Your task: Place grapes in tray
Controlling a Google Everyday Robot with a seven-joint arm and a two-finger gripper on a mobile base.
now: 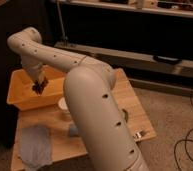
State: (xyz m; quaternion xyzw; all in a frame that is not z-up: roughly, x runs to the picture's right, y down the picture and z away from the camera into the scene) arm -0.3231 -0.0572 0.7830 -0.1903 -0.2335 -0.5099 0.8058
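Observation:
A yellow tray (pixel 21 98) stands on the left rear part of a wooden table (pixel 132 105). My gripper (pixel 38 87) hangs from the pale arm and points down into the tray, close to its inner floor. A dark clump at the gripper's tip may be the grapes (pixel 38 90); I cannot separate it from the gripper itself. My arm's large forearm (pixel 102 120) crosses the middle of the view and hides part of the table.
A grey cloth (pixel 35 145) lies at the table's front left. A white bowl (pixel 63 103) sits just in front of the tray's right end. A small metal object (pixel 140 134) lies near the right front edge. Dark shelving (pixel 140 30) stands behind; cables lie on the floor at right.

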